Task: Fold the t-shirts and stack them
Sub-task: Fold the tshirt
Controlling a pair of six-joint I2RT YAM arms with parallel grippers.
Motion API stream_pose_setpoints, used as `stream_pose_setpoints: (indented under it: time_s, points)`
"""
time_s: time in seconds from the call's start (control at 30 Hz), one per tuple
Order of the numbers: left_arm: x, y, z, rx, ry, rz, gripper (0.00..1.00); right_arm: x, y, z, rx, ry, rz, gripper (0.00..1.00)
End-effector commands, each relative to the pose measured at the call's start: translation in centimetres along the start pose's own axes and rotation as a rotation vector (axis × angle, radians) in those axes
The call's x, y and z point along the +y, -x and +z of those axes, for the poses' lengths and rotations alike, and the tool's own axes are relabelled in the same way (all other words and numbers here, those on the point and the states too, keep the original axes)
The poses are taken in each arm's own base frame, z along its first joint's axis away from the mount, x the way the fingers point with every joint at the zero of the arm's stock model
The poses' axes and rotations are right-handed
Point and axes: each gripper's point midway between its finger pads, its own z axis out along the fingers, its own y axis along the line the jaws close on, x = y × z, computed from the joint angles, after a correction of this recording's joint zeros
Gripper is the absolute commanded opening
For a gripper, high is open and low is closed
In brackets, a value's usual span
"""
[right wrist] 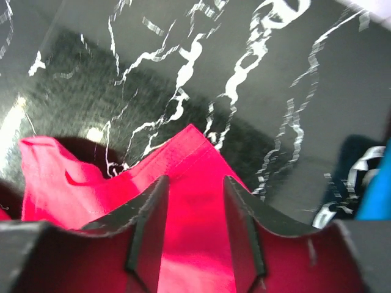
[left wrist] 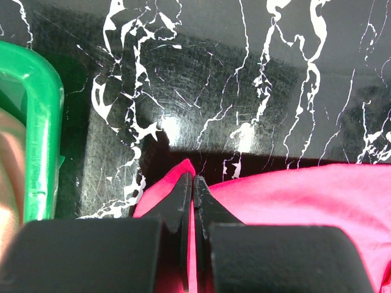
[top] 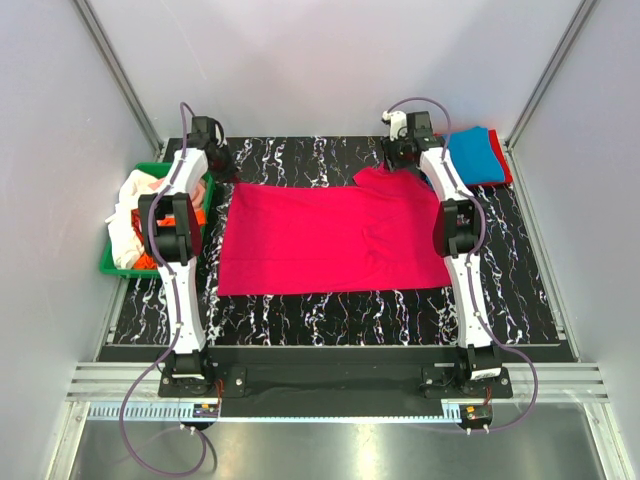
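The left gripper (left wrist: pixel 193 179) has its two black fingers pressed together on the far left corner of the magenta t-shirt (left wrist: pixel 293 195). A thin sliver of pink shows between the pads, so it seems to be pinching the cloth, though the view there is tight. Just beyond the tips the corner rises to a small point. Past it lies the bare table (left wrist: pixel 244 79), glossy black with white marble veining and lamp glare. Close to the left of this gripper curves the smooth rounded rim of the green bin (left wrist: pixel 44 122), with peach cloth (left wrist: pixel 9 171) inside it.

The right gripper (right wrist: pixel 195 179) is spread, its fingers apart over the shirt's far right corner, with flat pink cloth showing in the gap. A hemmed edge runs to a point just ahead of the tips, and a sleeve lies rumpled to the left. Near to its right sits a folded blue t-shirt (right wrist: pixel 376 189) on a red t-shirt (top: pixel 505 165), against the table's far right corner.

From both grippers the magenta shirt spreads smooth and roughly rectangular back toward the arm bases. A strip of open table lies beyond its near hem and another behind the grippers. Plain grey walls (top: pixel 330 60) close in three sides.
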Motion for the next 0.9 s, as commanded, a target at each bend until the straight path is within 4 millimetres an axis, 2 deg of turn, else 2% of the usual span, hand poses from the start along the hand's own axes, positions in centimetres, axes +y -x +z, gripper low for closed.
stream_pose_setpoints:
  time_s: [0.0, 0.17, 0.37, 0.5, 0.57, 0.63, 0.67, 0.73, 0.77, 0.83, 0.87]
  points:
    - [-1.3, 1.1, -1.2, -0.040, -0.040, 0.036, 0.00, -1.6, 3.1, -1.8, -0.079, -0.037, 0.022, 0.53]
    - [-1.4, 1.2, -1.2, -0.040, -0.043, 0.039, 0.00, -2.4, 1.4, -1.1, -0.038, -0.058, 0.031, 0.63]
    - [-1.8, 1.2, -1.1, -0.041, -0.049, 0.040, 0.00, -1.9, -1.0, 0.0, 0.021, -0.035, 0.067, 0.66]
    - [-1.9, 1.1, -1.1, -0.043, -0.047, 0.047, 0.00, -4.2, -2.1, 0.2, 0.054, -0.151, 0.082, 0.67]
    - [-1.7, 1.1, -1.1, -0.043, -0.039, 0.045, 0.00, -4.5, -2.4, 0.0, 0.064, -0.145, 0.091, 0.65]
    - [-1.6, 1.1, -1.0, -0.044, -0.036, 0.041, 0.00, -3.9, -2.9, 0.0, 0.082, -0.117, 0.084, 0.57]
    - [-1.7, 1.1, -1.0, -0.043, -0.038, 0.039, 0.00, -3.9, -2.8, -0.2, 0.080, -0.114, 0.079, 0.39]
    - [-2.0, 1.1, -1.0, -0.043, -0.048, 0.039, 0.00, -3.8, -3.3, -0.1, 0.094, -0.109, 0.079, 0.25]
    - [-2.1, 1.2, -1.1, -0.045, -0.048, 0.043, 0.00, -3.7, -2.9, -0.3, 0.085, -0.102, 0.073, 0.16]
    - [-2.4, 1.3, -1.3, -0.049, -0.054, 0.048, 0.00, -3.5, -2.4, -0.5, 0.071, -0.084, 0.065, 0.09]
    - [-2.5, 1.4, -1.7, -0.054, -0.054, 0.049, 0.00, -3.6, -1.3, -1.0, 0.047, -0.090, 0.062, 0.08]
